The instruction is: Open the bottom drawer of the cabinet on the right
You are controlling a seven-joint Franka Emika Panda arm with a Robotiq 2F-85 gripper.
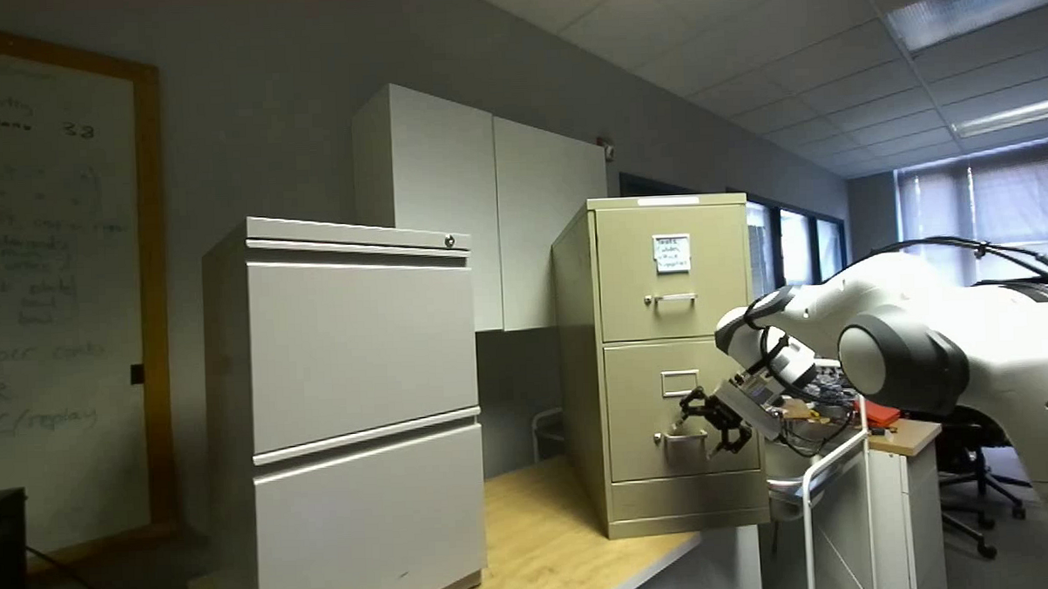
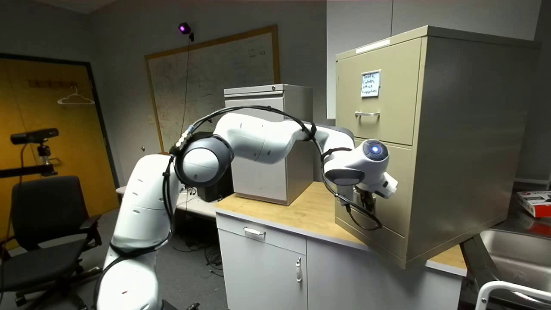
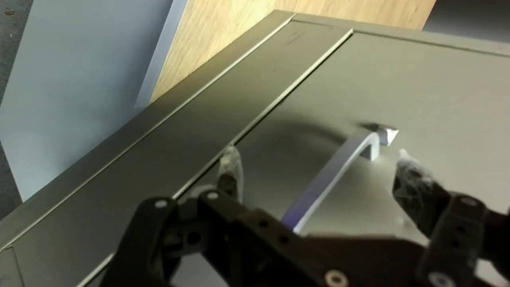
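The tall beige cabinet (image 1: 578, 354) stands on the counter, and its side shows in an exterior view (image 2: 469, 137). Its bottom drawer (image 1: 637, 404) is shut, with an empty label slot and a thin metal handle (image 1: 687, 437). The upper drawer (image 1: 628, 273) carries white paper and is shut. My gripper (image 1: 694, 439) is open at the bottom drawer's handle. In the wrist view the open fingers (image 3: 316, 153) stand on either side of the handle (image 3: 334, 171), apart from it. The handle's near end is hidden behind the gripper. In an exterior view the wrist mostly hides the gripper (image 2: 367, 200).
A wider pale grey cabinet (image 1: 365, 352) stands on the wooden counter top (image 1: 540, 512), left of the beige one. White wall cupboards (image 1: 447, 210) hang behind. A white metal rail (image 1: 835, 467) stands near the arm. A sink (image 2: 516, 247) lies beside the beige cabinet.
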